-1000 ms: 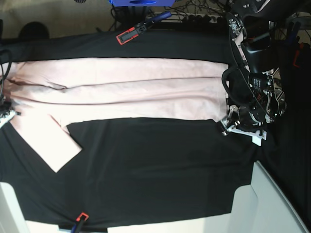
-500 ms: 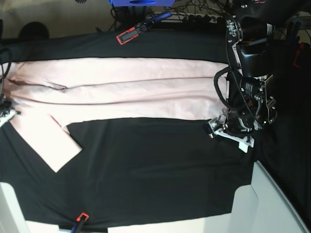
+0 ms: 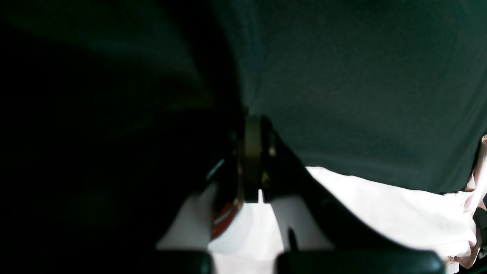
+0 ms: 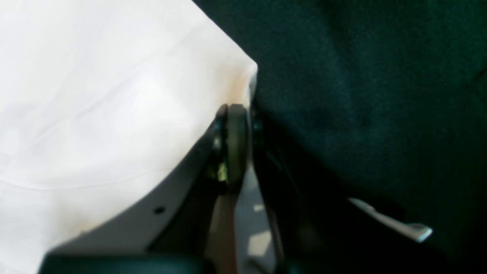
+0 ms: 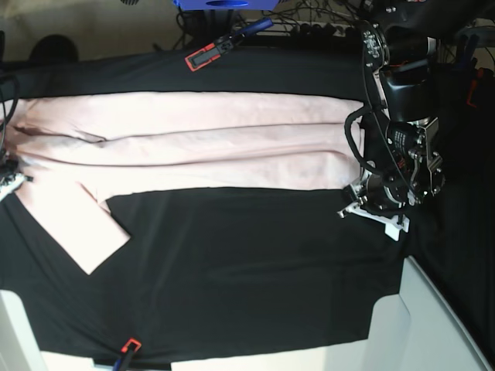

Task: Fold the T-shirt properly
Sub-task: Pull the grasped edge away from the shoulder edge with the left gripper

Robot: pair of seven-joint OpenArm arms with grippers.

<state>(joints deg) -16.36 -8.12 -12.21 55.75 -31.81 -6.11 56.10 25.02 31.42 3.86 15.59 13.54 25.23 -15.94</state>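
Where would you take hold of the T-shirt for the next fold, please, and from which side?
Grip the T-shirt by its two near-edge corners, coming in from the bare black table cloth side. That long edge has a sleeve sticking out at its left part, and the left gripper sits by one corner, the right gripper at the other.

Both my wrist views are soft and blurred. The T-shirt (image 4: 95, 95) glares overexposed white; my left view goes black toward nine o'clock.
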